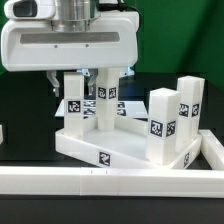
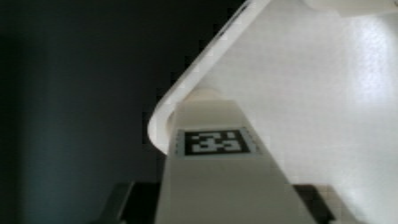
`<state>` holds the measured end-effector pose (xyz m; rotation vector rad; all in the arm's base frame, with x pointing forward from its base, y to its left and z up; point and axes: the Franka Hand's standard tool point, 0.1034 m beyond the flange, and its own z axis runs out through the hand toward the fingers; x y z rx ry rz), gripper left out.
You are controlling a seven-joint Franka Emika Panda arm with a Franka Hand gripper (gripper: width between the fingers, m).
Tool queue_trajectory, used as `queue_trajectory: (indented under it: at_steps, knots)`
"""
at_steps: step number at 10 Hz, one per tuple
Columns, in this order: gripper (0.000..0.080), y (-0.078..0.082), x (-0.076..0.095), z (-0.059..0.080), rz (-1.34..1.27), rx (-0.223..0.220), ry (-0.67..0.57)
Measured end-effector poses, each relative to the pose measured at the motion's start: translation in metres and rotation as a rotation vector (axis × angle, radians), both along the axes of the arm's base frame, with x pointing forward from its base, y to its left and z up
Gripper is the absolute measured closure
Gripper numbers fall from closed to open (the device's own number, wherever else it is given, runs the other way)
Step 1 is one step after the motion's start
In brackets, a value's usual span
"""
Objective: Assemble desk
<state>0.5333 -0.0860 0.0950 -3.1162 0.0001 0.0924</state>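
Nearest in the exterior view runs the long white rail (image 1: 110, 183), and just behind it lies the tabletop (image 1: 95, 145) with its tagged rim. Two legs (image 1: 176, 122) stand on its corner at the exterior view's right, two more (image 1: 76, 100) farther back beneath the arm. There the gripper (image 1: 76, 78) closes partway around one far leg. The wrist view shows that leg (image 2: 217, 165) between dark fingers (image 2: 128, 195), beside the tabletop's curved edge; dark, open table lies beyond.

White boxy gripper (image 1: 76, 82) housing — silver, seemingly ribbed wrist.
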Motion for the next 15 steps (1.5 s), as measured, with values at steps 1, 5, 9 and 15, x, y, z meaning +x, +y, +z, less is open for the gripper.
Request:
queue_trajectory:
  at_steps: [1, 5, 9, 15]
  knots:
    - [0.0511, 0.0, 0.0, -0.001, -0.151, 0.0, 0.001]
    - [0.051, 0.001, 0.0, -0.001, -0.489, -0.001, 0.006]
    - [0.0509, 0.002, 0.0, -0.001, -0.722, -0.014, 0.016]
    - [0.0495, 0.005, -0.015, -0.002, -1.07, -0.009, 0.05]
